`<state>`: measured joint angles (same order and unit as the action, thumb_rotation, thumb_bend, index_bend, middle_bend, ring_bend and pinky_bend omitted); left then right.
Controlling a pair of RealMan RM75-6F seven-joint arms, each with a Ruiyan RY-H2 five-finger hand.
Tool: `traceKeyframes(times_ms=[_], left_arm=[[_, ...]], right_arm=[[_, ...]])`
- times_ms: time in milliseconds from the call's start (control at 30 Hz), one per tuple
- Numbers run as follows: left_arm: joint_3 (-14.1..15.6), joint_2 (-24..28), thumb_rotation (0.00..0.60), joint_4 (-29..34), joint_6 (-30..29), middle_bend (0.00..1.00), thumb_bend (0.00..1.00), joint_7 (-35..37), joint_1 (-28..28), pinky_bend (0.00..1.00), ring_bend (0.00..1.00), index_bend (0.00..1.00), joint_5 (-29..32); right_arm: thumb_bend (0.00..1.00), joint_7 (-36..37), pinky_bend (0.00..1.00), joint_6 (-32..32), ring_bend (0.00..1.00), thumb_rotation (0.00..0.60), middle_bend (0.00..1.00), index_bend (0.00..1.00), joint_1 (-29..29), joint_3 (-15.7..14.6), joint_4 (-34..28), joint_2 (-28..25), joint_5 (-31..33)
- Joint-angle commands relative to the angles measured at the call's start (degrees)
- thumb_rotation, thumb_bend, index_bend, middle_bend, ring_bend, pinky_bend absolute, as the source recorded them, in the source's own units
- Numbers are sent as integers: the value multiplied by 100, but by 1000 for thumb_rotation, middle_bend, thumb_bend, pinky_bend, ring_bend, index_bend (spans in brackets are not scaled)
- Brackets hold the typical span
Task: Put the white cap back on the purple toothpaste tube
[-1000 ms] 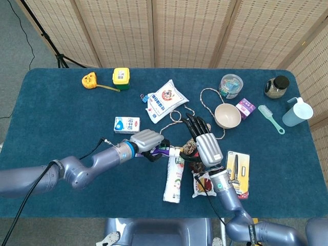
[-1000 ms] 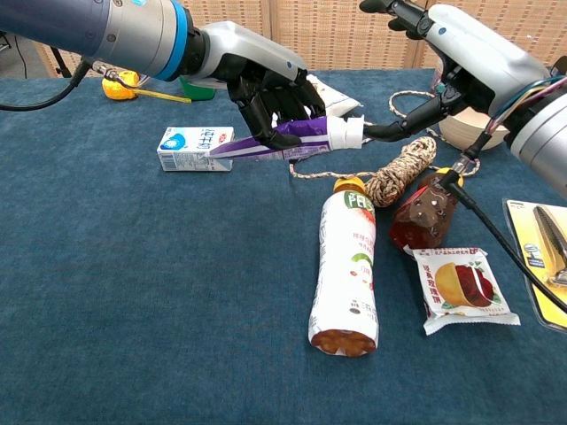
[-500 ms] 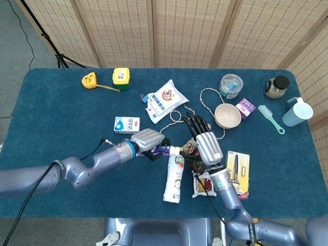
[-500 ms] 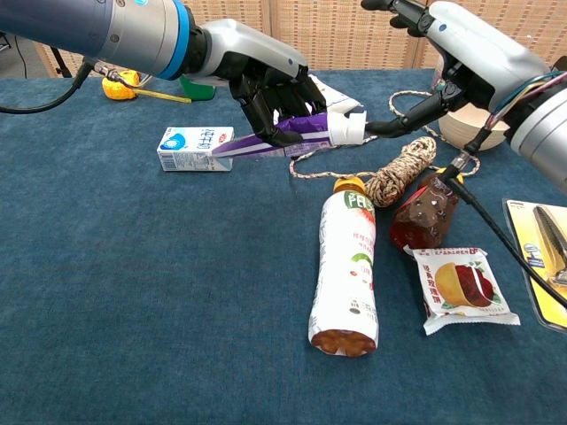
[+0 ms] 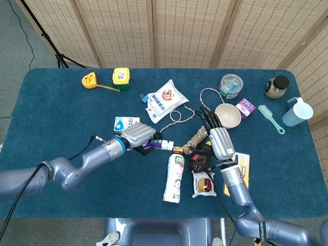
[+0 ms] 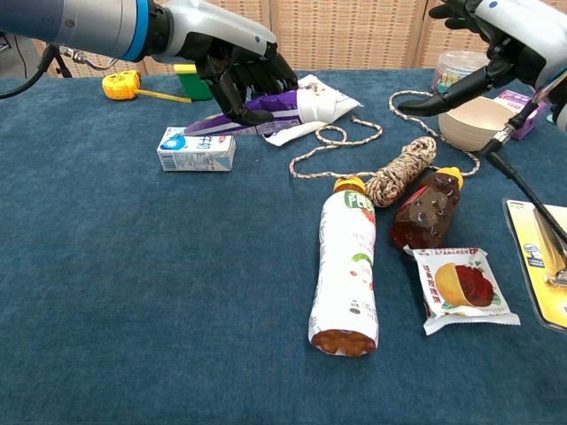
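Chest view: rope coil (image 6: 397, 172) apparently touches bottle (image 6: 347, 266).

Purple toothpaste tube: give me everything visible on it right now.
The purple toothpaste tube is a soft-looking purple tube with a flat crimped tail and a white cap on its end. The left hand grips its middle, holding it roughly level above the table, tail toward the milk carton. Right hand is apart.
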<state>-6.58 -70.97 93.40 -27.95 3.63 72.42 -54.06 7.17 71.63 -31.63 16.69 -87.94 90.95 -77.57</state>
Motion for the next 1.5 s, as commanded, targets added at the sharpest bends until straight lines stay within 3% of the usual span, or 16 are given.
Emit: traceKeyframes(times_ms=[33, 200, 367, 533, 600, 767, 900, 1000, 1167, 1500], left_arm=[[34, 35, 600, 28, -144, 489, 700, -111, -106, 500, 441, 584, -148], [18, -25, 600, 31, -304, 491, 700, -234, -180, 500, 441, 586, -257], [-54, -137, 600, 22, -462, 495, 700, -331, -219, 500, 444, 591, -292], [-95, -225, 600, 39, -578, 497, 700, -484, -230, 500, 444, 593, -267], [-105, -235, 600, 51, -585, 497, 699, -521, -226, 500, 444, 593, -245], [-113, -291, 600, 61, -666, 497, 695, -654, -227, 500, 444, 593, -211], [-115, -343, 600, 75, -736, 497, 693, -776, -226, 500, 444, 593, -160], [-105, -400, 600, 88, -808, 498, 689, -930, -211, 500, 444, 594, -136], [-136, -546, 600, 111, -974, 503, 680, -1161, -179, 500, 446, 598, 50], [-219, -773, 600, 101, -1210, 524, 678, -1601, -39, 512, 459, 614, 399]], right_arm=[[171, 560, 0, -254, 0, 600, 0, 0, 80, 80, -225, -315, 215], [133, 1125, 0, -495, 0, 600, 0, 0, 142, 115, -412, -523, 410], [4, 2046, 0, -765, 0, 600, 0, 0, 248, 210, -688, -687, 664], [0, 2794, 0, -989, 0, 599, 0, 0, 309, 305, -807, -763, 816], [0, 2942, 0, -1023, 0, 555, 0, 0, 322, 321, -817, -769, 831], [0, 3228, 0, -1064, 0, 216, 0, 0, 360, 362, -829, -712, 929], [0, 3442, 0, -1207, 0, 86, 0, 0, 370, 348, -858, -746, 936], [0, 3713, 0, -1198, 0, 46, 0, 0, 421, 416, -885, -714, 1007], [0, 4050, 0, -1180, 0, 36, 0, 0, 471, 502, -884, -622, 1050], [0, 3836, 0, -910, 0, 32, 0, 0, 466, 615, -714, -183, 1311]])
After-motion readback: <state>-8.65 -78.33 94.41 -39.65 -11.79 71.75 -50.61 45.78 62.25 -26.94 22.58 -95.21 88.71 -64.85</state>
